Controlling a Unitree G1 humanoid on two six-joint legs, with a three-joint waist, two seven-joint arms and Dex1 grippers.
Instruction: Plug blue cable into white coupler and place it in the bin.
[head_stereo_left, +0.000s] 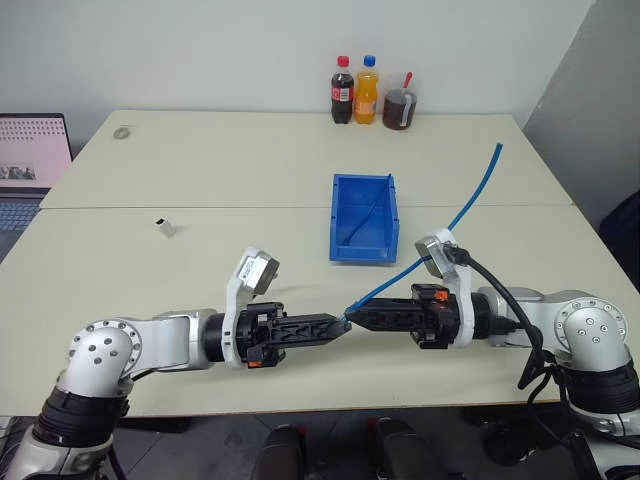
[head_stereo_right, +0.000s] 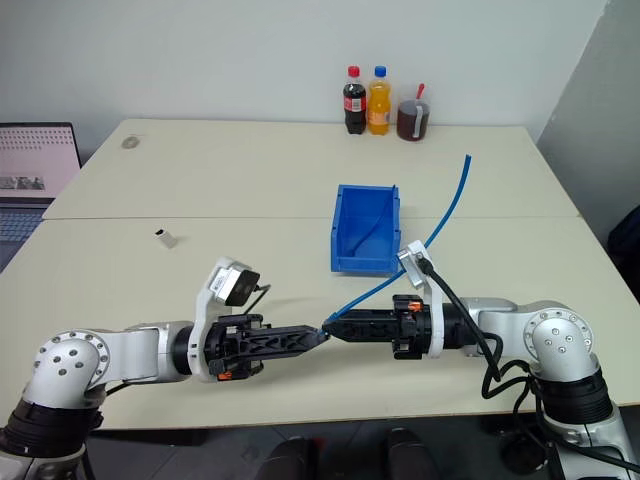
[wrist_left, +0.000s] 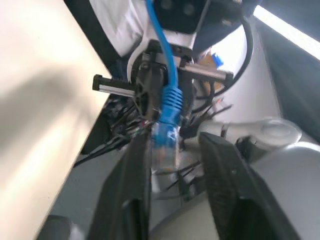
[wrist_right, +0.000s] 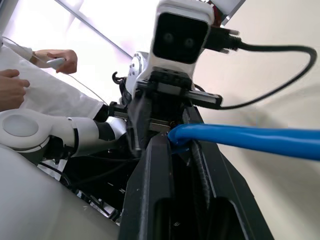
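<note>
Right gripper (head_stereo_left: 358, 317) is pointing level toward the robot's left, its 2 black fingers pinched nearly closed on the blue cable (head_stereo_left: 455, 216) close to the plug end. The cable is running back from those fingertips over the gripper's wrist, then arcing up and away past the robot's right side, free end lifted in the air. Left gripper (head_stereo_left: 338, 322) is pointing level straight at it, tip to tip above the near table (head_stereo_left: 200, 270) edge. In the left wrist view its fingers (wrist_left: 227, 192) are standing apart with a gap, and the plug (wrist_left: 170, 107) with a pale clear piece below it is hanging between them; cannot tell whether they are touching it. The bin (head_stereo_left: 363, 217) is sitting on the table just beyond the 2 grippers. A small white block (head_stereo_left: 165, 228), likely the white coupler, is lying on the table well beyond the left gripper's arm, apart from everything. 3 drink containers (head_stereo_left: 370, 92) are standing at the far table edge, behind the bin.
</note>
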